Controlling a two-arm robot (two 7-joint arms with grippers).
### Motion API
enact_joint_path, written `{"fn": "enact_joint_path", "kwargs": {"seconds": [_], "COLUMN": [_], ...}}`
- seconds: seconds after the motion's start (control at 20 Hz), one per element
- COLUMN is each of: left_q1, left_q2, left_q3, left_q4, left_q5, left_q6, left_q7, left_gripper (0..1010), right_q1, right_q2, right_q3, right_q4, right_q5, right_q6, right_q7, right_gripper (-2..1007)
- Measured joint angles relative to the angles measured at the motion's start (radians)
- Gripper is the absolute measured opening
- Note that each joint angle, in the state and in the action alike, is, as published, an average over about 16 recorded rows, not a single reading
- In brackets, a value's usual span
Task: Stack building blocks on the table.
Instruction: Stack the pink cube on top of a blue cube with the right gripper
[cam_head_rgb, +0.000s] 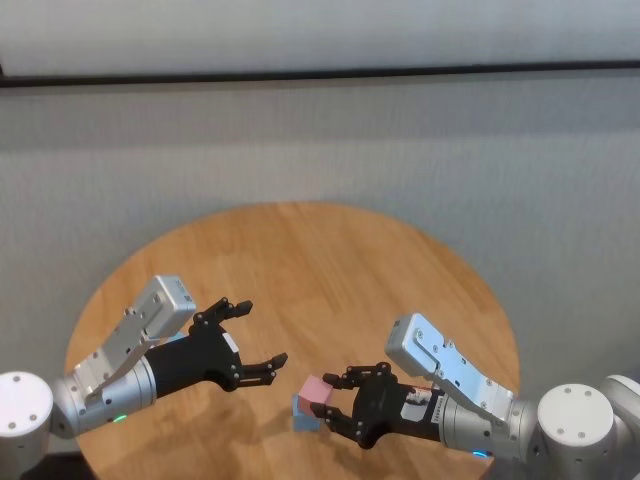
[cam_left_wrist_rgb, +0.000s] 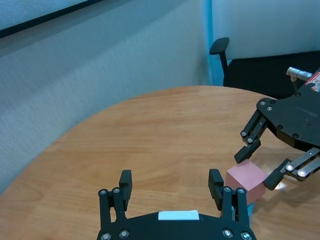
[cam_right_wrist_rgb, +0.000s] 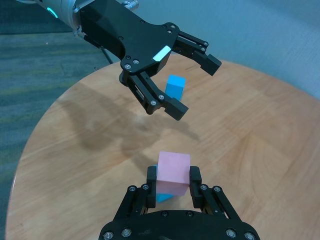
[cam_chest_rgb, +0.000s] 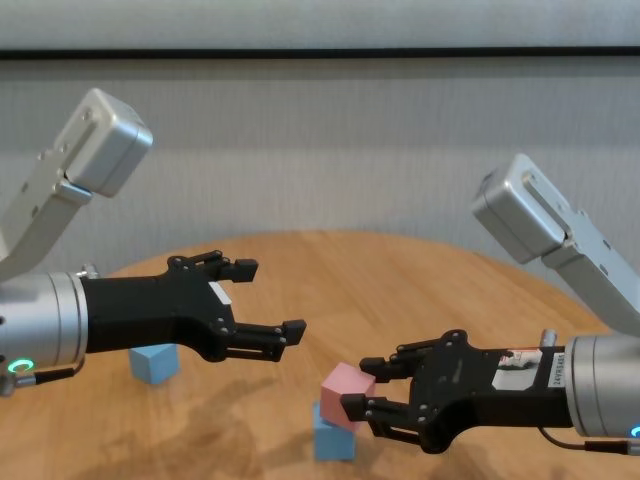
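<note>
My right gripper (cam_head_rgb: 328, 397) is shut on the pale pink cube (cam_head_rgb: 316, 391) and holds it tilted on top of a light blue cube (cam_head_rgb: 302, 416) near the front of the round wooden table (cam_head_rgb: 330, 260). The chest view shows the pink cube (cam_chest_rgb: 346, 394) touching the blue one (cam_chest_rgb: 334, 441). The right wrist view shows the pink cube (cam_right_wrist_rgb: 173, 172) between my fingers. The second light blue cube (cam_chest_rgb: 154, 362) stands on the table at the left in the chest view, and at the top middle in the right wrist view (cam_right_wrist_rgb: 175, 86). My left gripper (cam_head_rgb: 262, 333) is open and empty, hovering left of the stack.
A grey wall (cam_head_rgb: 320, 140) stands behind the table. A black office chair (cam_left_wrist_rgb: 222, 60) shows beyond the table's far edge in the left wrist view. Carpeted floor (cam_right_wrist_rgb: 30, 60) lies past the table's rim.
</note>
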Motion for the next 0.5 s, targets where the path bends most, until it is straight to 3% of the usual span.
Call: {"fn": "enact_joint_path", "kwargs": {"seconds": [0.5], "left_q1": [0.000], "left_q2": [0.000], "left_q3": [0.000], "left_q4": [0.000], "left_q5": [0.000], "left_q6": [0.000], "left_q7": [0.000], "left_gripper": [1002], "right_q1": [0.002], "right_q2": [-0.006], "right_q3": [-0.002], "right_q4": [0.007], "right_q5": [-0.001], "right_q6": [-0.004], "right_q7": [0.002], "right_gripper": [370]}}
